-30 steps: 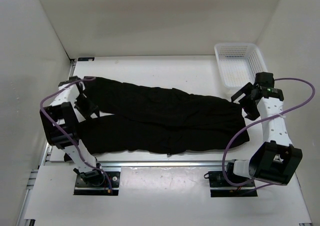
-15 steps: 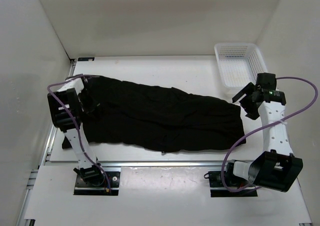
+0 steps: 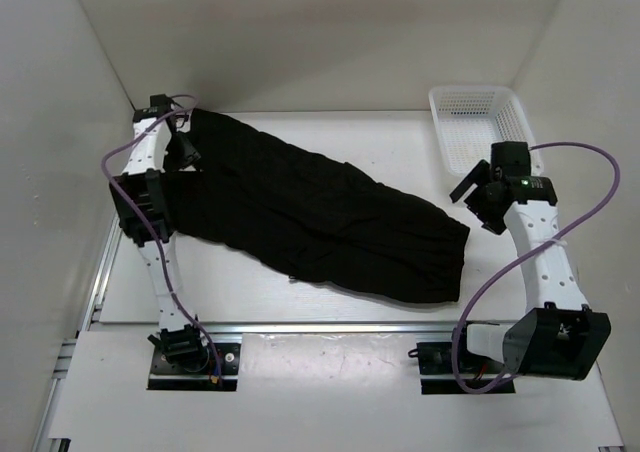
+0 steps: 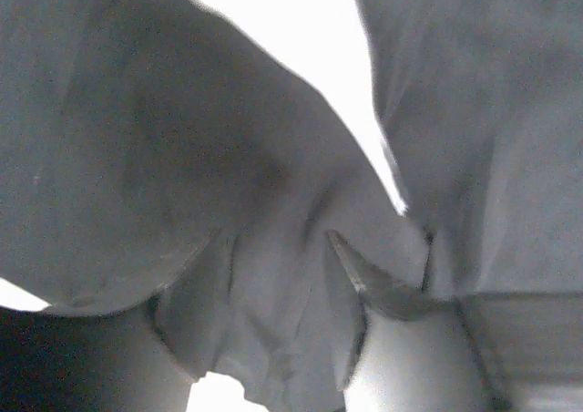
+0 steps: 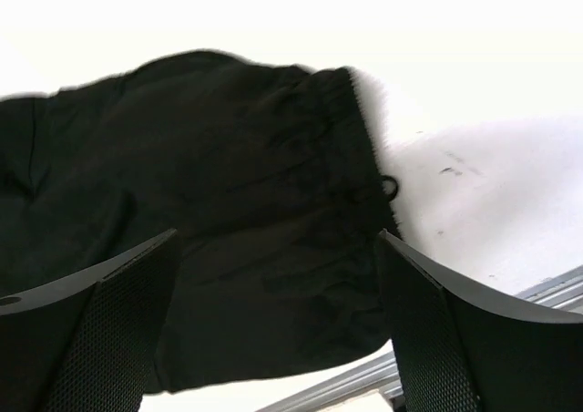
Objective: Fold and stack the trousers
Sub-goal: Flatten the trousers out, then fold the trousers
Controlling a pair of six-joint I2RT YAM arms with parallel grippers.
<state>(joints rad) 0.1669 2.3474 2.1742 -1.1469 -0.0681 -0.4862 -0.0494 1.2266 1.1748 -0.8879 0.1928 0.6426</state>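
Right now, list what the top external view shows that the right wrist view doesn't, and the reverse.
Only the top external view shows the white mesh basket in the far right corner, the left end effector at the far-left end of the trousers, and the garment's full diagonal spread. Only the right wrist view shows the gathered edge up close, with a small cord loop. Both show the black trousers, the white table and the right end effector, open over the cloth's right end.
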